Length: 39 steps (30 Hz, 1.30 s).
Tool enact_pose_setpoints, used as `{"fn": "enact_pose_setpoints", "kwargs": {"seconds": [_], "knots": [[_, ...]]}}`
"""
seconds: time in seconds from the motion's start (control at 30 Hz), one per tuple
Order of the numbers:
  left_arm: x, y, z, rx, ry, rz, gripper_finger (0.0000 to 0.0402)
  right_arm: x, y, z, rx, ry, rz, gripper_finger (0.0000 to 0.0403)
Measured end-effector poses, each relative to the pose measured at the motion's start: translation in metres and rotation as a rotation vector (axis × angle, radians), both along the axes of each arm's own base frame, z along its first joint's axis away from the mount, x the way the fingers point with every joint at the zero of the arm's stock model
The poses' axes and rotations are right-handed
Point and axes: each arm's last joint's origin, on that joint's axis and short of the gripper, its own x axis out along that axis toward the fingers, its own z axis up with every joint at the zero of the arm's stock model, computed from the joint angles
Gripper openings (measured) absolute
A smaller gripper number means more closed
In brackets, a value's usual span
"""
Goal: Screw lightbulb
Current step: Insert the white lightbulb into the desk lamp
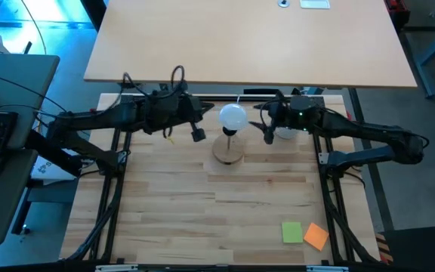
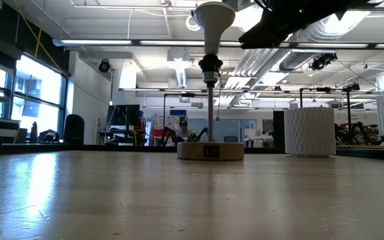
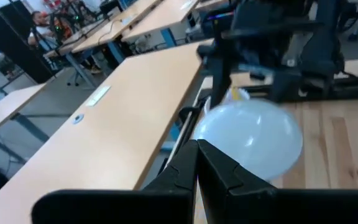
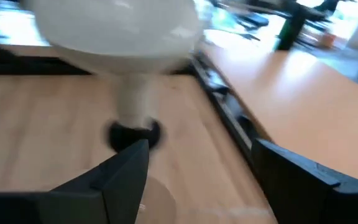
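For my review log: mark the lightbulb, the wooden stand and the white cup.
lightbulb (image 1: 232, 116), high view, top of the globe.
wooden stand (image 2: 210, 151), low view, side of the round base.
white cup (image 2: 310, 131), low view, ribbed wall.

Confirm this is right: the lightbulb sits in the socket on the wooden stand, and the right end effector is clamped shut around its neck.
Wrong on the clamp. The right wrist view shows the right end effector open, its fingers clear of the lightbulb. The bulb does sit in the socket on the wooden stand.

The lightbulb stands base-down in the black socket atop a thin post rising from the round wooden stand — mid-table. A white ribbed cup sits to the right; a dark arm crosses overhead.
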Motion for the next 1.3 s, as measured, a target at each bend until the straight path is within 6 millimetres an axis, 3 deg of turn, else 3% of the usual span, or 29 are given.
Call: {"fn": "enact_pose_setpoints", "kwargs": {"seconds": [0.17, 0.3, 0.37, 0.43, 0.53, 0.67, 0.93, 1.3], "knots": [[-0.023, 0.001, -0.001, -0.039, -0.027, -0.018, 0.0003, -0.007, -0.005, -0.003, 0.052, -0.027, -0.002, 0.0279], [-0.023, -0.01, -0.036, -0.087, -0.135, -0.131, 0.0003, -0.008, -0.011, -0.019, 0.092, -0.17, 0.015, 0.0279], [-0.019, -0.013, -0.055, -0.094, -0.258, -0.127, 0.0003, -0.01, -0.016, -0.025, 0.128, -0.256, -0.112, 0.0274], [-0.012, -0.016, -0.072, -0.076, -0.371, -0.136, 0.0003, -0.013, -0.023, -0.025, 0.183, -0.346, -0.277, 0.0265], [0.0, -0.017, -0.087, -0.052, -0.442, -0.166, 0.0003, -0.013, -0.029, -0.018, 0.233, -0.408, -0.24, 0.0247], [0.009, -0.016, -0.091, -0.048, -0.476, -0.168, 0.0003, -0.004, -0.023, -0.011, 0.279, -0.479, -0.056, 0.0216], [0.012, -0.02, -0.096, -0.066, -0.462, -0.181, 0.0003, 0.014, -0.015, -0.022, 0.307, -0.46, -0.009, 0.0167], [0.01, 0.006, -0.102, -0.055, -0.403, -0.08, 0.0003, 0.013, 0.003, -0.012, 0.272, -0.486, 0.073, 0.0142]]}}
